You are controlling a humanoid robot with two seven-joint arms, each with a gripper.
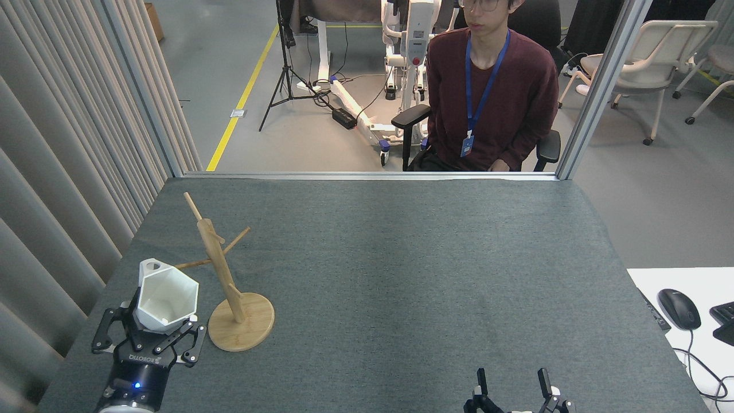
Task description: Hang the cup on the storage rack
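The white faceted cup (165, 296) is held up in my left gripper (162, 328), which is shut on its lower body. Its hexagonal mouth faces the camera and its small ring handle points up and away, close to the tip of a low left peg. The wooden storage rack (220, 269) stands just right of the cup, with its round base (241, 329) on the grey table and thin pegs angling out from the post. My right gripper (513, 390) sits low at the bottom edge, open, holding nothing.
A grey felt-covered table (401, 275) spreads to the right of the rack. A person sits in a chair (487, 97) behind the far edge. Grey curtain folds (63, 172) line the left side. A mouse (679, 308) lies on a white desk at right.
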